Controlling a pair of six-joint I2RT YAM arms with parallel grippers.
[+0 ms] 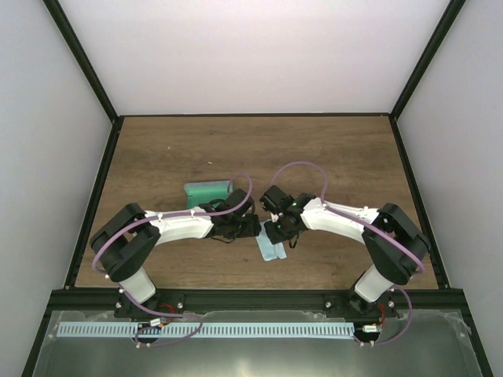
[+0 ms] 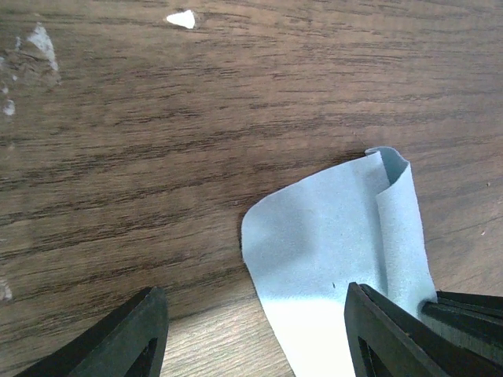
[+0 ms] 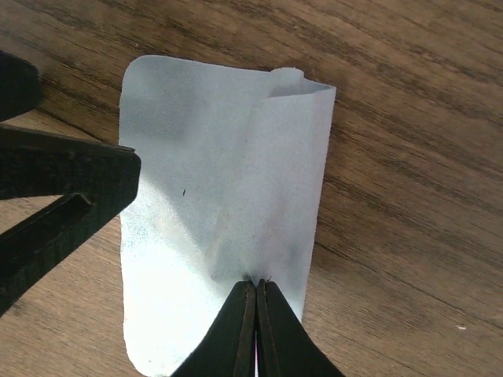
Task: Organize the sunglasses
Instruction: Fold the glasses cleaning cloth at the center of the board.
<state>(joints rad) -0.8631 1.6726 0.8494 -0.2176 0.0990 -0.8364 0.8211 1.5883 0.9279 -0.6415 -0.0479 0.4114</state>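
The light blue cloth (image 3: 220, 181) lies on the wooden table with one edge curled over. My right gripper (image 3: 256, 289) is shut on the cloth's folded flap, which puckers at the fingertips. My left gripper (image 2: 255, 345) is open and straddles the cloth (image 2: 330, 243) low over the table. In the top view both grippers, left (image 1: 250, 228) and right (image 1: 277, 232), meet over the cloth (image 1: 271, 251). The grey-blue case (image 1: 208, 192) lies open behind the left gripper, green inside. The red sunglasses are not clearly in view, and the left wrist hides the table beside the case.
One finger (image 3: 63, 184) of the left gripper shows at the left of the right wrist view, close to the cloth. Black frame rails (image 1: 94, 196) border the wooden table (image 1: 330, 157). White scuffs (image 2: 182, 19) mark the wood.
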